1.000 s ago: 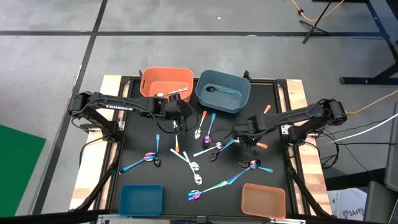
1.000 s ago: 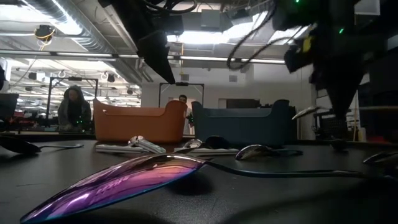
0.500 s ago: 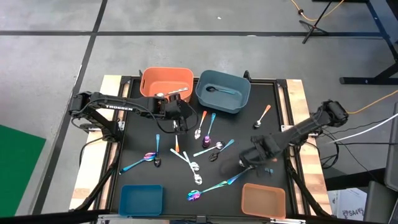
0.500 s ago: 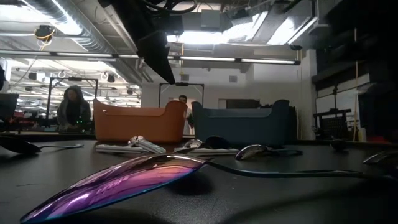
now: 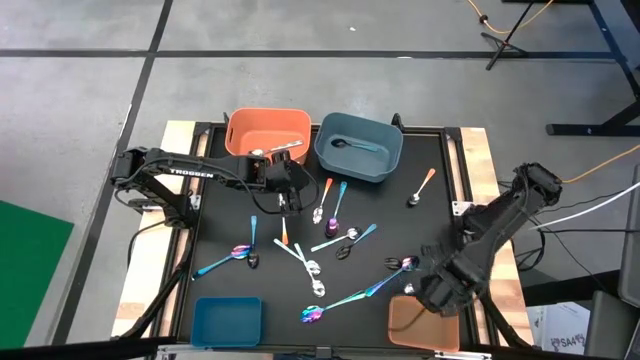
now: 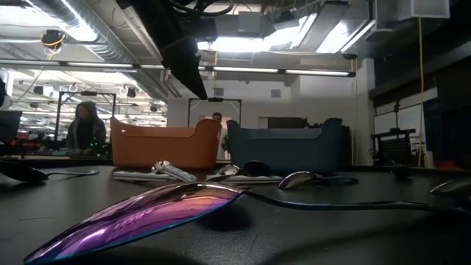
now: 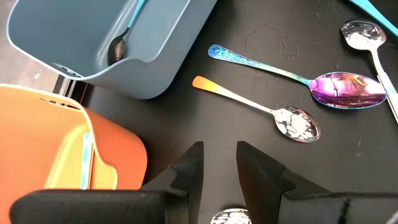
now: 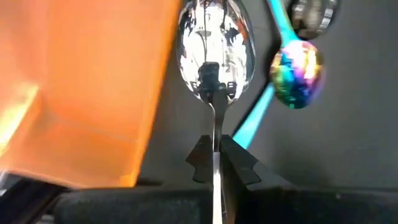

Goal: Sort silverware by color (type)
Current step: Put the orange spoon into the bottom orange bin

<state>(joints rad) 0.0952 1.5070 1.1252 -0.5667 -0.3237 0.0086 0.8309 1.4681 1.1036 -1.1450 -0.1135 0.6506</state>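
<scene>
Right wrist view | right claw [image 8: 215, 158] pinches 1 spoon [image 8: 214, 43] | mirror-bright silver bowl, thin stem

Orange bin [image 5: 268, 130] beside blue bin [image 5: 360, 150]; two small trays [image 5: 227, 320] near the front edge

Four bins sit on the table [image 5: 440, 150]: at 12 o'clock one deep orange bin [image 5: 240, 128] and one deep blue bin [image 5: 385, 160], at 7 o'clock one shallow blue tray [image 5: 227, 322], at 5 o'clock one shallow orange tray [image 5: 405, 325].

Loose on the mat are:
- three orange-handled spoons [image 5: 427, 183]
- about six teal-handled spoons [image 5: 338, 200]
- three plain silver spoons [image 5: 300, 258]
- three black spoons [image 5: 345, 250]

One more black spoon [image 5: 350, 145] lies in the blue bin. One held spoon [image 8: 216, 50] sits in the right gripper [image 8: 216, 149].
</scene>
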